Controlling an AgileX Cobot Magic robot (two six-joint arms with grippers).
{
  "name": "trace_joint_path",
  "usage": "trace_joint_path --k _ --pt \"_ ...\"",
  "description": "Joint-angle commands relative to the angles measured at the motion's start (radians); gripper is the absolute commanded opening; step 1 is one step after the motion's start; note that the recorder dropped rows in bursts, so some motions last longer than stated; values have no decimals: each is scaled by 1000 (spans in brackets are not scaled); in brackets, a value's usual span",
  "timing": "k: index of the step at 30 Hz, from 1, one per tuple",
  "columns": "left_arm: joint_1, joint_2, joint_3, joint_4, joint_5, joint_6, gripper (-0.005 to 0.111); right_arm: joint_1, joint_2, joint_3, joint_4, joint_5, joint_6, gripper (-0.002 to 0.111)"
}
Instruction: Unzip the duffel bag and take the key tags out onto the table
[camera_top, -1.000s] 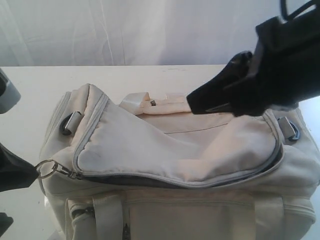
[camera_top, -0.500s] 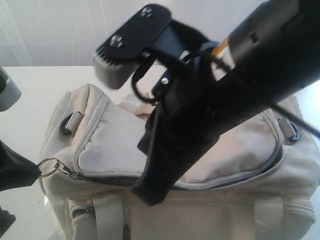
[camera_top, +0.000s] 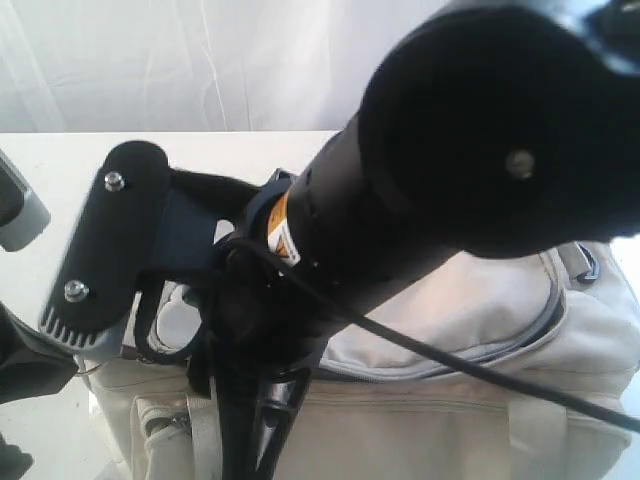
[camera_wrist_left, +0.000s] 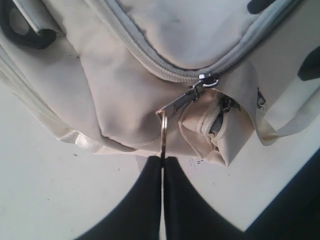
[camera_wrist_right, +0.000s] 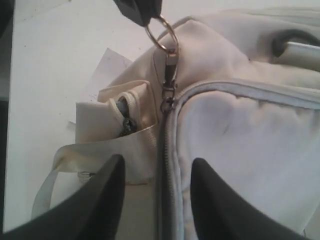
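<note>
The left claw is pinching the metal pull ring of the zipper, while the right claw is hanging spread over that zipper. The cream duffel bag, piped in grey, is sitting on the white worktop, its small side pocket just beside the ring

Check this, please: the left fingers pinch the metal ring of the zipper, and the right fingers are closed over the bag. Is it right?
Not fully. The left fingers do pinch the metal ring, but the right fingers are open over the bag, with a clear gap between them; the right wrist view shows it.
</note>
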Motion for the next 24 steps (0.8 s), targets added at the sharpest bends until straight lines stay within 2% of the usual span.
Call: trace_joint_path --k 1,11,20,24 --pt "4 1 11 -3 -7 -18 0 4 39 -6 -36 -17 -6 41" --pt "4 1 11 -3 -30 -22 0 4 63 -2 -92 -21 41 38" --pt "4 1 11 8 -54 -22 0 4 63 6 -89 1 119 16" --pt "4 1 11 28 -56 -22 0 4 63 30 -78 -4 119 1"
